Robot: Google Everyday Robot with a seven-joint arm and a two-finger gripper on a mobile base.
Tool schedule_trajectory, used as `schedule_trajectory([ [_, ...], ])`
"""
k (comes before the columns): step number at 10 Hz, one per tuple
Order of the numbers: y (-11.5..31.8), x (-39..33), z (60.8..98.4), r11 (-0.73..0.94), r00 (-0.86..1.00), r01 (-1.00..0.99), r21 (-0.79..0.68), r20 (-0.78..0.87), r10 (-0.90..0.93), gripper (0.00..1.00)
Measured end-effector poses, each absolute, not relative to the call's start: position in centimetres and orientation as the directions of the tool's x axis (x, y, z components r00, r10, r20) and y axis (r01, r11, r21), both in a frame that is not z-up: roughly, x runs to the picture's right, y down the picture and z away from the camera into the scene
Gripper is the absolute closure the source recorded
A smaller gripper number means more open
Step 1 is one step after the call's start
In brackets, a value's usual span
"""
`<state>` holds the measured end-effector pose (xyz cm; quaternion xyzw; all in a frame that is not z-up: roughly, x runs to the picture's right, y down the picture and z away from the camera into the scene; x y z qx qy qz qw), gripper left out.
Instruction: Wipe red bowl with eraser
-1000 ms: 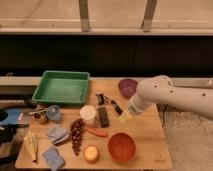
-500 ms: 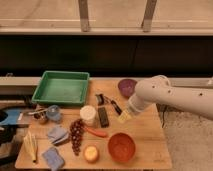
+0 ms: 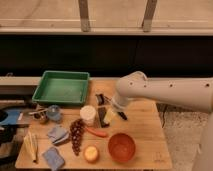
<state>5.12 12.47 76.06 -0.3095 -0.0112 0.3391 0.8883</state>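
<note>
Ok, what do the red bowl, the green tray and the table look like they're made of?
Red bowl: probably plastic, with a plain, even orange-red, smooth surface. Green tray: likely plastic too, one uniform colour with a raised rim. Table: looks wooden, warm light brown and matte. The gripper is over the table's middle, by the eraser.

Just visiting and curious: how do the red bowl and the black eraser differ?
The red bowl is round and hollow; the eraser is a flat black block. The bowl is much bigger than the eraser. The bowl sits near the front edge, the eraser farther back, close by the end effector. Both rest on the wooden table.
</note>
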Motion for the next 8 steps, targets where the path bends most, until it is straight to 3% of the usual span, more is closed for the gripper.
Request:
schedule_trajectory([
  [8, 15.2, 0.3, 80.4, 0.542, 0.821, -0.517, -0.663, -0.205, 0.533, 0.2],
])
